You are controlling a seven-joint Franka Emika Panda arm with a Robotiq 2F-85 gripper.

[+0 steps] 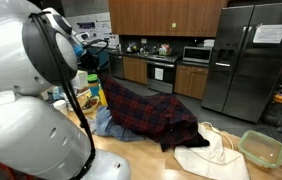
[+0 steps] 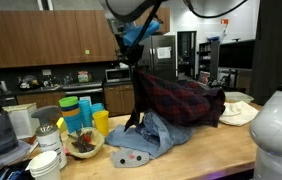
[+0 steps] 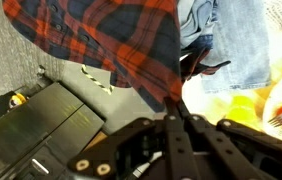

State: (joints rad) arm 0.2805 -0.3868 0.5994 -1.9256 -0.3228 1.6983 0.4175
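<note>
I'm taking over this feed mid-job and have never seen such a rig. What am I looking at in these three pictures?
The machine is a single white robot arm ending in a two-fingered gripper. Two pictures come from cameras standing around a kitchen counter. The third comes from a camera on the wrist, looking down past the gripper. The gripper is shut on a plaid shirt and holds one end up, as an exterior view shows. The rest drapes over a denim garment on the counter. Beside them lie a white cloth and a clear container. At the counter's other end stand cups and a bowl.
</note>
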